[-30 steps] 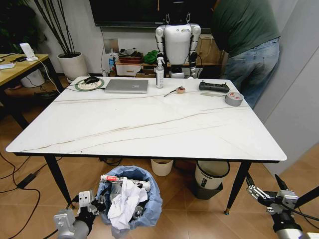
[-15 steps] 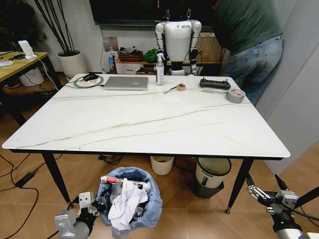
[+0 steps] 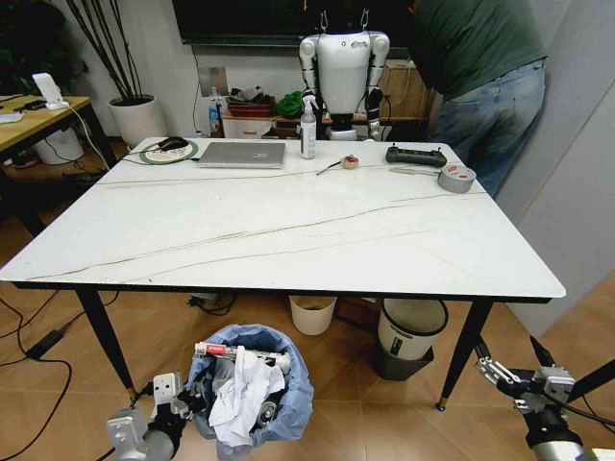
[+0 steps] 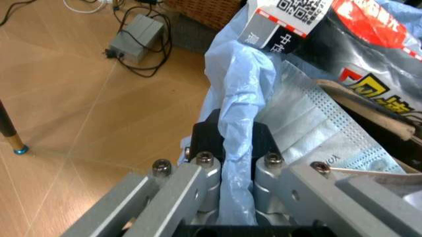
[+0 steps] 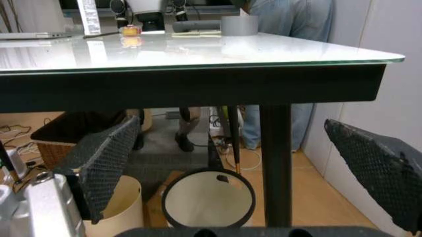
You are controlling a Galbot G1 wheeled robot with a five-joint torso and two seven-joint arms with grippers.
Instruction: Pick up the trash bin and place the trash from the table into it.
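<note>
— Below the near edge of the table (image 3: 288, 252), what is on the floor?

— The trash bin (image 3: 252, 392), its light-blue liner puffed over the rim, packed with the trash (image 3: 240, 389): white crumpled paper, a red-and-white carton.

— Who has it?

— The left gripper (image 3: 171, 403), low at the bin's left side, fingers clamped on a fold of the blue liner (image 4: 238, 148).

— The other arm?

— The right gripper (image 3: 511, 370) hangs low by the table's right front leg, padded fingers (image 5: 105, 163) spread wide, holding nothing.

Glossy white table (image 3: 288, 230); crinkled blue plastic-lined trash bin (image 3: 293, 389); wood floor (image 3: 356, 423)
</note>
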